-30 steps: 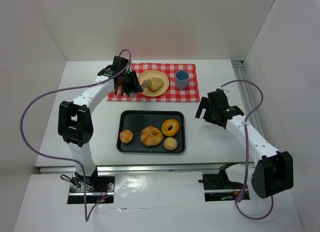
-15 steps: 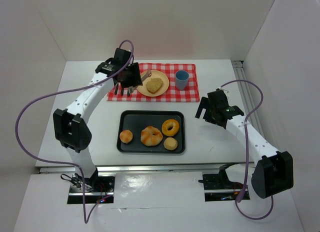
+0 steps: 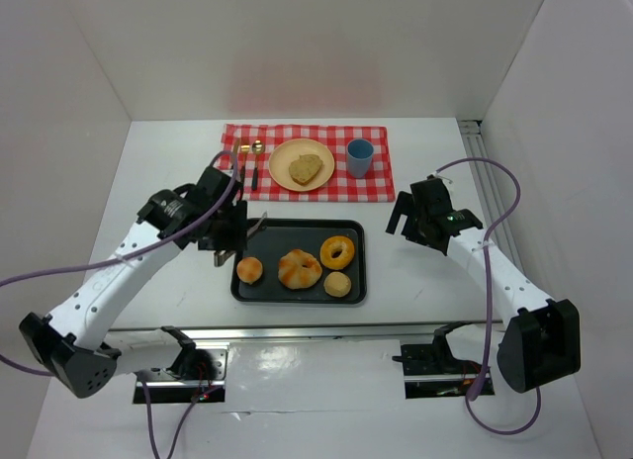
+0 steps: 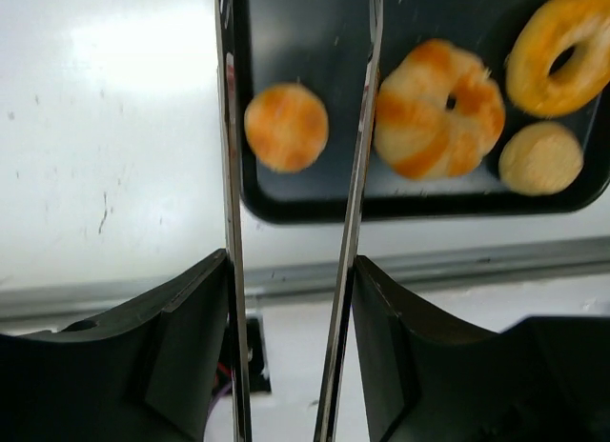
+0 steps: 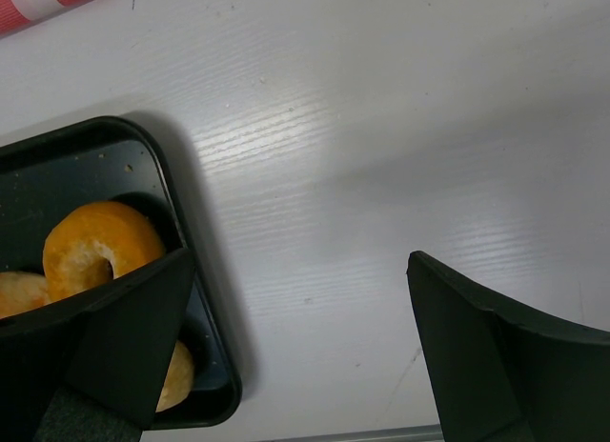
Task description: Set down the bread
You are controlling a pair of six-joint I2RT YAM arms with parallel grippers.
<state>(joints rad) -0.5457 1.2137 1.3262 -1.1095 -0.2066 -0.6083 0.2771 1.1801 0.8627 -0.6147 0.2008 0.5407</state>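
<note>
From above, a piece of bread (image 3: 306, 168) lies on the yellow plate (image 3: 282, 179), which sits on the checked cloth (image 3: 381, 187) at the far side of the surface (image 3: 178, 162), beside a blue cup (image 3: 359, 157). The left tool (image 3: 235, 243) hangs over the left rim of the black tray (image 3: 297, 228), next to the round bun (image 3: 249, 270). A twisted roll (image 3: 300, 268), a ring (image 3: 337, 251) and a small bun (image 3: 337, 284) lie further right in the tray. With one piece served, I judge the step in hand to be a reach for another, most likely the round bun. That calls for lowering the blades on either side of it and closing gently. The right tool (image 3: 406, 227) hovers over bare surface right of the tray, apparently idle. How high either tool sits cannot be told here, and the cutlery left of the plate is too small to identify. In the left wrist view the two thin blades stand apart, released and gripping nothing, with the round bun seen between them below. The picture is blurred, and the blade tips run off the top edge. In the right wrist view the fingers are spread wide and empty. Only the tray's right corner shows, and the left finger hides part of the breads.
</note>
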